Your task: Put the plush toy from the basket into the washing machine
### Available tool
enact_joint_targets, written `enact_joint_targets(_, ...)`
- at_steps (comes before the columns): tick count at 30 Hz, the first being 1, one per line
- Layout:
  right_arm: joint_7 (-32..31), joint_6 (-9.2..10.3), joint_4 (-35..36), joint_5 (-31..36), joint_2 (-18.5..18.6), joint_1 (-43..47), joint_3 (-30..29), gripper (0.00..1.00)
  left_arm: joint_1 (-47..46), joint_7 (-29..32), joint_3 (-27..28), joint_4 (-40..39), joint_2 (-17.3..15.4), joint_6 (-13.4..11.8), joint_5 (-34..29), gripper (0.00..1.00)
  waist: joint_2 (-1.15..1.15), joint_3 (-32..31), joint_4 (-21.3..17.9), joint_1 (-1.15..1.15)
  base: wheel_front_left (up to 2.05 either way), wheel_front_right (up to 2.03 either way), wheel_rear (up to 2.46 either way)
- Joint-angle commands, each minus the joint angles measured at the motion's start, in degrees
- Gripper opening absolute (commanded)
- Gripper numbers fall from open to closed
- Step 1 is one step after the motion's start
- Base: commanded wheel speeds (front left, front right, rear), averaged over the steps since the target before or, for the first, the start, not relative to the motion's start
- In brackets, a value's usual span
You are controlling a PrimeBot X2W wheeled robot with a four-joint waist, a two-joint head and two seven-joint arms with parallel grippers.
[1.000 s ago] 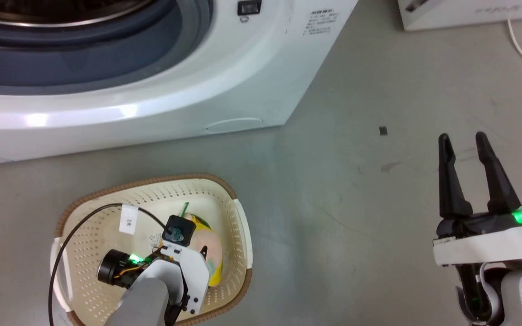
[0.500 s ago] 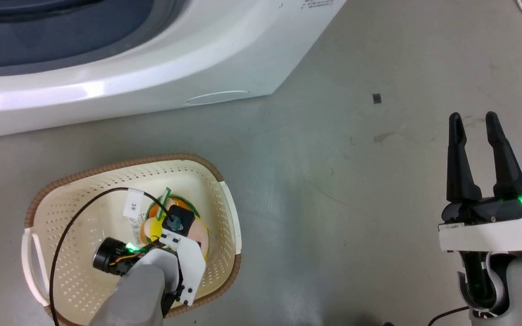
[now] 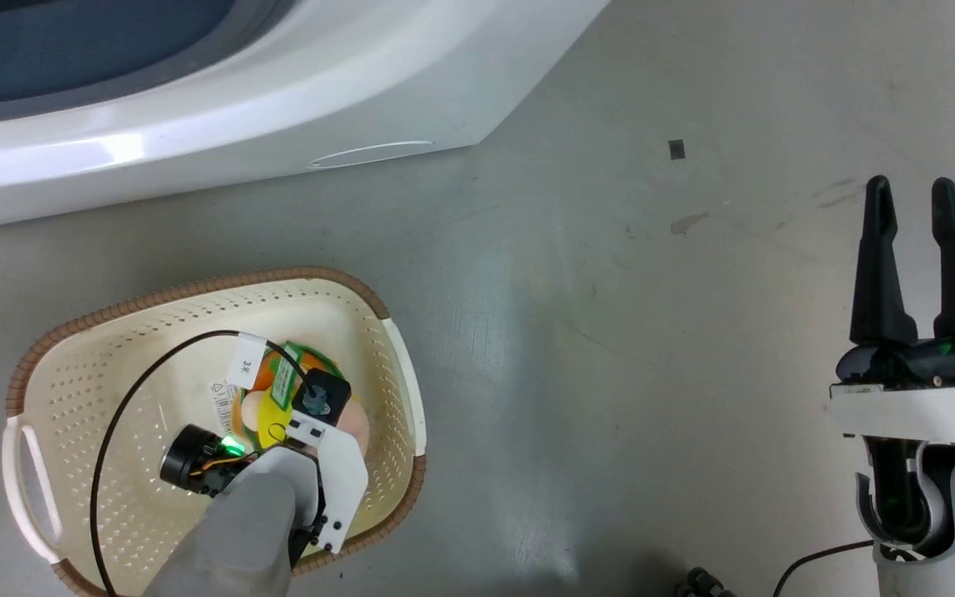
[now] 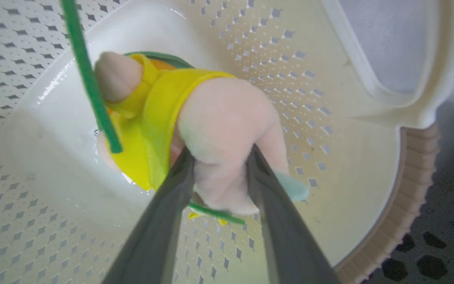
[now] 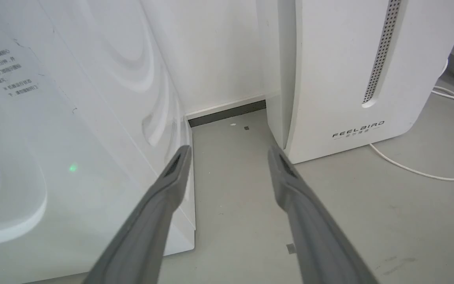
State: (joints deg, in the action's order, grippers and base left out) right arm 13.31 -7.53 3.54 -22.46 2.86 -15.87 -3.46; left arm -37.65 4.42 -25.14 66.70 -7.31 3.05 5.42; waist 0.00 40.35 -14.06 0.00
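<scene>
The plush toy [image 4: 219, 126] shows a pale pink head, a yellow body and a green cord. It is inside the cream basket [image 4: 290, 59]. My left gripper [image 4: 220, 157] is closing on the toy's pink part, with one finger on each side. In the head view the left wrist reaches down into the basket [image 3: 196, 286] and covers much of the toy [image 3: 266, 419]. The white washing machine [image 3: 278, 108] stands just beyond the basket, its grey gasket at the top left. My right gripper [image 3: 913, 195] hangs open over bare floor at the right, holding nothing.
The right wrist view has the right gripper [image 5: 229, 152] facing the gap between the washing machine [image 5: 73, 138] and a white FEELBIRD appliance [image 5: 341, 79]. A white cable [image 5: 428, 173] lies beside that appliance. A small dark mark [image 3: 676, 149] is on the grey floor.
The head camera has tilted, so the whole picture has shifted. Inside the basket, the left gripper has moved lower and the toy toward the middle, and the toy has turned.
</scene>
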Motion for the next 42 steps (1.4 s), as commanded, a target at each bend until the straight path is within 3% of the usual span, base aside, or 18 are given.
enact_joint_targets(1,0.6,0.04,-0.2,-0.6,0.0,-1.3,-0.3,1.00,-1.1,0.0,-0.6,1.6,-0.6,0.0,0.4,0.00,0.00,0.1,-0.1,0.00,0.00,0.00,0.00)
enact_joint_targets(13,1.7,0.04,-1.6,-0.4,0.0,-1.5,-1.2,1.00,-2.7,-3.3,-3.2,7.2,-0.1,0.1,2.3,0.00,0.00,-2.4,0.1,0.00,0.00,0.00,0.00)
enact_joint_targets(42,1.7,0.04,-4.0,5.6,0.0,10.5,-3.7,1.00,8.1,-19.0,-5.8,4.9,4.2,2.4,6.6,0.00,0.00,-26.2,11.5,0.00,0.00,0.00,0.00)
